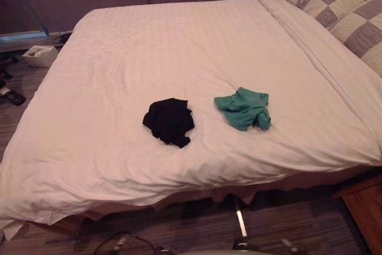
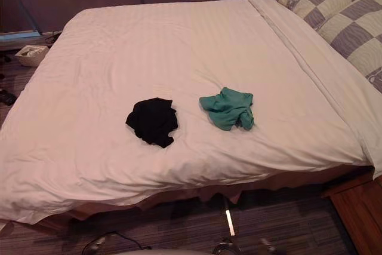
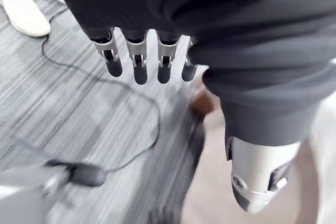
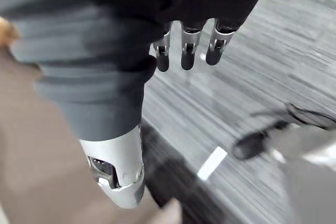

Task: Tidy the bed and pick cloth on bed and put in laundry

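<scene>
A crumpled black cloth [image 1: 169,121] lies on the white bed cover [image 1: 179,52], near the bed's front edge. To its right sits a bunched teal cloth [image 1: 244,108], a short gap apart. My left hand [image 3: 140,59] hangs over the striped grey floor beside the bed, fingers straight and holding nothing. My right hand [image 4: 189,45] hangs over the floor on the other side, fingers straight and empty too. Both hands are below the bed's level, away from the cloths.
Checked grey and cream pillows [image 1: 343,4] lie at the bed's right end. A wooden bedside unit [image 1: 364,207] stands at the lower right. A small white box [image 1: 40,55] and dark shoes [image 1: 12,95] sit on the floor at the left. A light shoe [image 3: 21,9] lies nearby.
</scene>
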You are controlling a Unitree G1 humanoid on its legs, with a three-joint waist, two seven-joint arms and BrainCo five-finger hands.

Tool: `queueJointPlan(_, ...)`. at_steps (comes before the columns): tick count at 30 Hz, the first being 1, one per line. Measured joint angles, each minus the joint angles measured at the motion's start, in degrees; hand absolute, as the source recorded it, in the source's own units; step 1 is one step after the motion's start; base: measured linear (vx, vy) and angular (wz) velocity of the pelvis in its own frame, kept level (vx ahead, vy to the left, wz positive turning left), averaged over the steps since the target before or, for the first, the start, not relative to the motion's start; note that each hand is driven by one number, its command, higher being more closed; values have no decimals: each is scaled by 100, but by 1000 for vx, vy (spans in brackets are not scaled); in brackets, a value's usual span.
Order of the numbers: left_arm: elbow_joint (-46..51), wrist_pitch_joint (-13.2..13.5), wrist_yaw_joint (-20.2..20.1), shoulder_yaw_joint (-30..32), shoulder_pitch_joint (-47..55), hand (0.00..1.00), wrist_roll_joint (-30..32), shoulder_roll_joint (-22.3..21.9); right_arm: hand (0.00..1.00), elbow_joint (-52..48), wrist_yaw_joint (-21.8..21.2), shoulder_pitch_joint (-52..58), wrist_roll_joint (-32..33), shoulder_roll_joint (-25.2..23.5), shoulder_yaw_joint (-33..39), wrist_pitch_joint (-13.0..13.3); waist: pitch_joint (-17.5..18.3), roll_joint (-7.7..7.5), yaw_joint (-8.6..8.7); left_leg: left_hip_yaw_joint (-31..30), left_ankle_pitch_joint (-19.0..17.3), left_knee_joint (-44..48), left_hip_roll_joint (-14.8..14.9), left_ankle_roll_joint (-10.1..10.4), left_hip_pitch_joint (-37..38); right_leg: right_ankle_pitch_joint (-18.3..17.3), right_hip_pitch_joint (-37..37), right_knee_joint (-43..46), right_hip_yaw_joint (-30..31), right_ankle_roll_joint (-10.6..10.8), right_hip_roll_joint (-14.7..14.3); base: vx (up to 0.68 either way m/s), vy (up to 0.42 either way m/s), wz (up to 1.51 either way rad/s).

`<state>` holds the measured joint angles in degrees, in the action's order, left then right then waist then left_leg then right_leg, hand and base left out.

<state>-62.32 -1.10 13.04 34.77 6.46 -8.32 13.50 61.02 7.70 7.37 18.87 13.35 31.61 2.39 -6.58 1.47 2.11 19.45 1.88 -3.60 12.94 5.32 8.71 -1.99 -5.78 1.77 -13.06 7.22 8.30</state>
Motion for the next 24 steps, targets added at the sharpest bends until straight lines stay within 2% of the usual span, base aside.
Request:
queueJointPlan(1,59,107,28,178,0,0,-1,191,0,-133,64,0,-66,139,98,88,42,-2,-4,63,6,-24,1,23,-4,0,-2,0,-9,0,6,-58,11,12)
queueJointPlan(2,250,293,74,330,-16,0,-1,496,0,-370,150,-14,-227,394,210,241,113,1,-8,160,-34,-49,10,166,-10,-4,-9,1,-32,8,11,-69,14,8)
queueJointPlan(3,348,379,85,366,-29,0,0,627,0,-460,199,-28,-312,521,219,309,162,10,-12,181,-70,-54,16,223,-17,-6,-6,0,-49,14,12,-58,19,15)
queueJointPlan(5,894,816,186,328,-130,0,154,1152,0,-852,448,-192,-1076,1003,207,562,330,-2,-57,268,-113,-70,2,302,-19,1,0,2,-63,29,45,-49,26,8)
queueJointPlan(7,1423,1054,350,-29,-263,0,391,1519,0,-1155,691,-344,-1688,1222,107,687,378,-22,-116,273,-111,-100,-20,300,-10,16,4,7,-59,43,65,-50,11,2)
queueJointPlan(9,1834,1098,479,-525,-436,0,830,1790,0,-1397,937,-413,-2297,1405,-112,722,391,-44,-157,260,-84,-168,-42,335,-14,13,32,11,-60,19,75,-50,5,3)
queueJointPlan(11,2466,1087,483,-1277,-569,0,1451,2116,0,-1842,1147,-546,-3012,1750,-738,630,409,-26,-148,249,-84,-168,-90,332,-90,32,146,19,31,4,97,-21,14,-10)
queueJointPlan(13,2877,1031,429,-1738,-695,0,1756,2268,0,-2204,1149,-612,-3264,1943,-1168,442,410,-18,-139,243,-77,-169,-116,332,-129,55,225,20,80,9,107,17,11,-10)
queueJointPlan(15,3477,962,202,-2464,-990,0,2077,2449,0,-2508,1083,-858,-3469,2118,-1685,137,412,-24,-107,137,-45,-167,-135,318,-129,93,255,22,83,55,111,66,-1,-2)
queueJointPlan(17,3810,885,14,-2900,-1272,0,2185,2463,0,-2632,1035,-1119,-3528,2209,-1952,-45,410,-20,-64,99,-15,-166,-147,275,-154,97,294,25,104,53,112,62,-6,-6)
queueJointPlan(20,4207,755,-427,-3520,-1725,0,2195,2502,0,-2785,755,-1552,-3525,2347,-2422,-271,382,-48,5,37,155,-166,-179,28,-200,114,334,27,212,30,122,60,-13,-4)
queueJointPlan(24,4247,749,-793,-4383,-2732,0,2232,2504,0,-3060,613,-2467,-3513,2516,-2978,-343,78,-99,7,90,197,-92,-165,-32,-529,147,769,184,369,-17,106,-29,-12,-12)
